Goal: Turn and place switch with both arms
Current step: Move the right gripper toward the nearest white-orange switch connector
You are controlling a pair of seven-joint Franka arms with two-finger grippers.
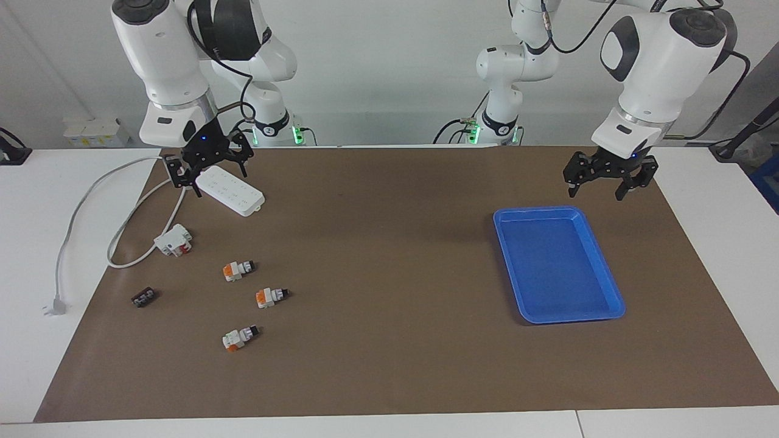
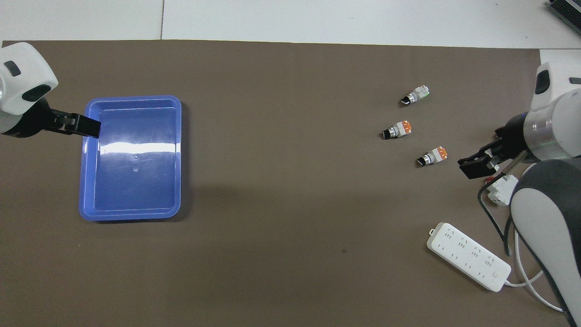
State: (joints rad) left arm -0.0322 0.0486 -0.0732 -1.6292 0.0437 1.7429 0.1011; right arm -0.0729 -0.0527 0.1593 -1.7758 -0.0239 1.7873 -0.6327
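Overhead, both hands (image 1: 210, 171) (image 1: 604, 181) empty-fingered.

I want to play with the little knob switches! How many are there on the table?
3, all on the brown mat toward the right arm's end: one switch nearest the robots, one in the middle, one farthest from them. None looks hidden.

Two glossy white jointed arms with dark grey joint caps, silver wrist rings, black hands, left hand (image 1: 605, 181), right hand (image 1: 207, 167), each with a small blue light, looping black cables, green lights at the bases
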